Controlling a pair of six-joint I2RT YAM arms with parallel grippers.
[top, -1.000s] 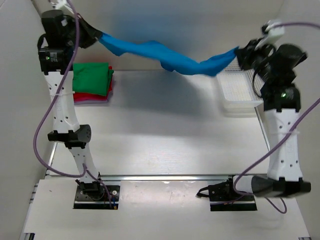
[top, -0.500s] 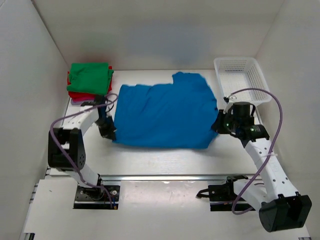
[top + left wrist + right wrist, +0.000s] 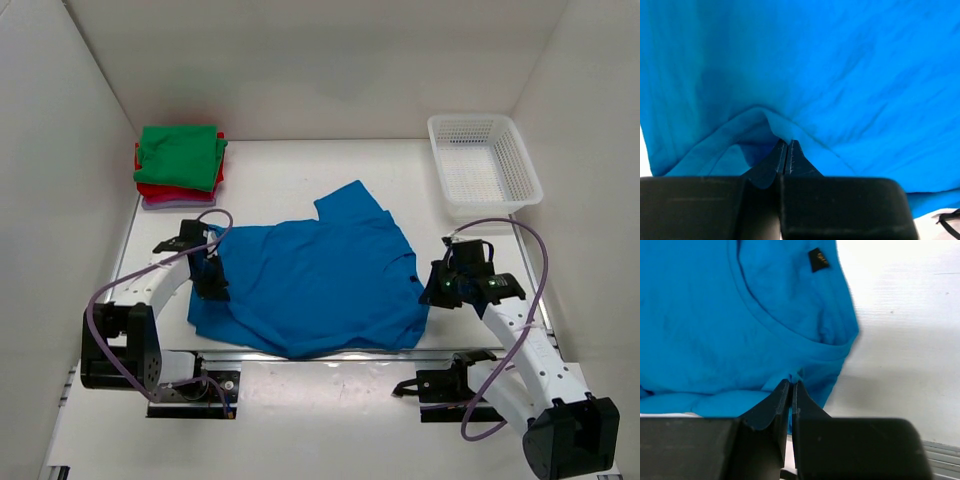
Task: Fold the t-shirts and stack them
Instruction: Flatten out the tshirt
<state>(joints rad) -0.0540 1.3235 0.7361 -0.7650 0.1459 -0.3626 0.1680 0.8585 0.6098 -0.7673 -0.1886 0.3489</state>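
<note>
A bright blue t-shirt [image 3: 315, 285] lies spread on the table, its near edge reaching the table's front. My left gripper [image 3: 210, 285] is shut on the blue t-shirt's left edge; in the left wrist view the cloth [image 3: 840, 75] is pinched at the fingertips [image 3: 786, 146]. My right gripper [image 3: 432, 293] is shut on the shirt's right edge, near the collar [image 3: 785, 325] and its dark tag [image 3: 818, 259]. Folded t-shirts, green [image 3: 180, 156] on top of red [image 3: 170, 189] and pale lavender, are stacked at the back left.
A white mesh basket [image 3: 483, 163] stands at the back right. White walls enclose the table on the left, back and right. A metal rail [image 3: 330, 352] runs along the front edge, with both arm bases in front of it.
A second ago both arms held the blue t-shirt stretched high in the air. They have swung it down and pulled it toward the front edge, where it now lies spread flat.
</note>
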